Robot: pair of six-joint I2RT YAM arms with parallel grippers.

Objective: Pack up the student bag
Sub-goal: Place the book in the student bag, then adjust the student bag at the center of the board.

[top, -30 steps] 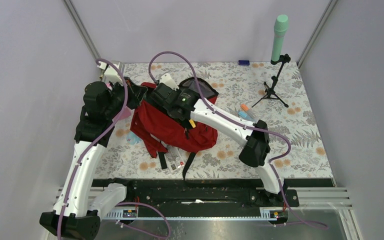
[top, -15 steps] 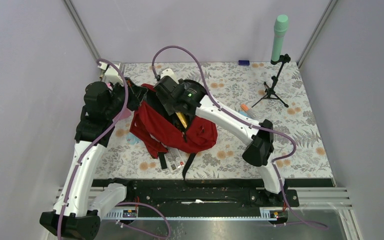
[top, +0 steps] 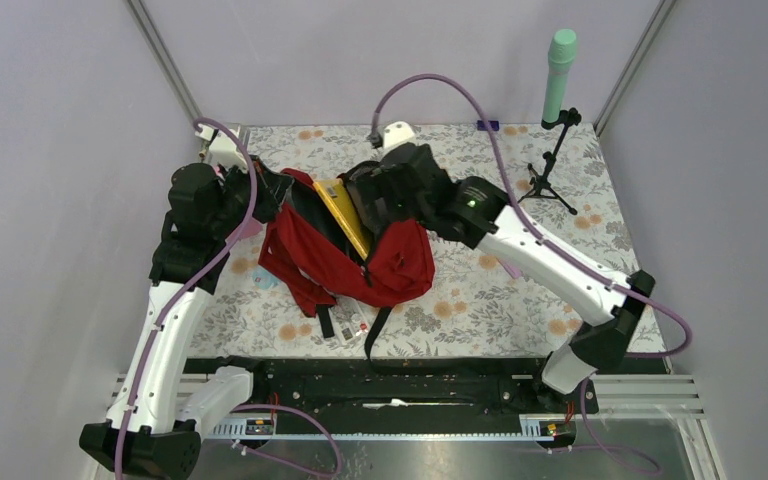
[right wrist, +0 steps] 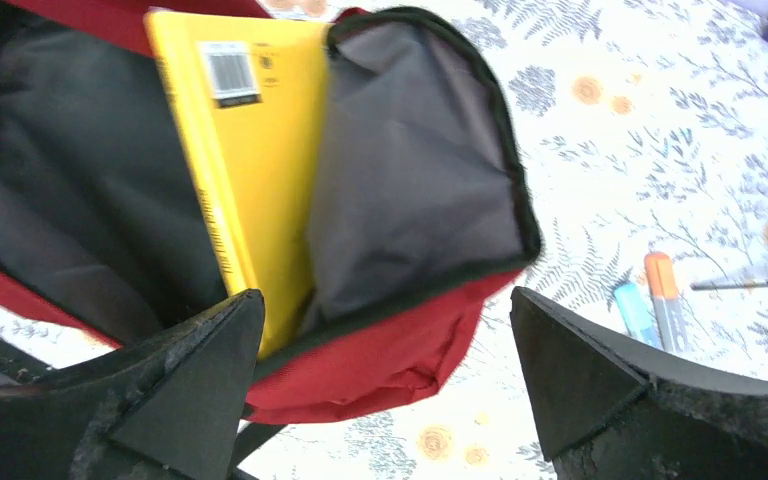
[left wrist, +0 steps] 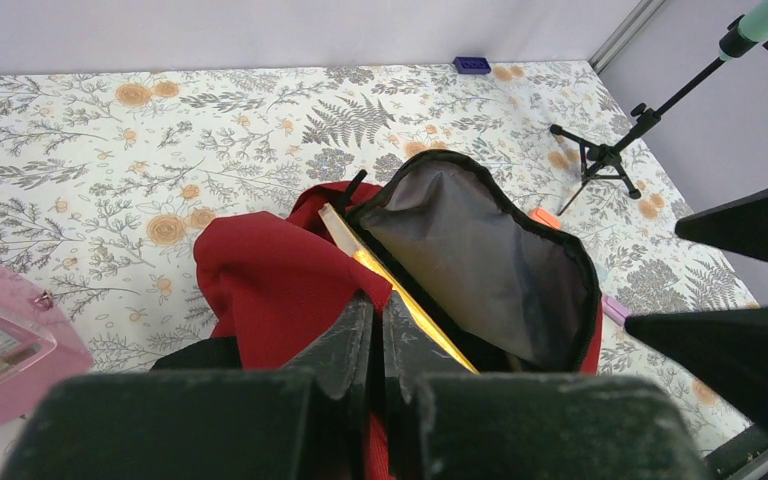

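large red fabric backpack lay open mid-desk | thin yellow book stood inside | my left jaws clenched its red rim | my right jaws released, empty | still unpacked, I judged: orange marker, pink plastic case

This is a robotics lab test cell, not a lived-in room: blank pale lilac walls joined by bare metal posts box in a single counter covered with a flowered cloth. A left arm and a right arm, both white and trailing purple cables, are bolted to a black rail at the counter's near edge. A small black tripod carrying a mint-green cylinder stands at the back, and one everyday item, a red student bag, lies between the arms.
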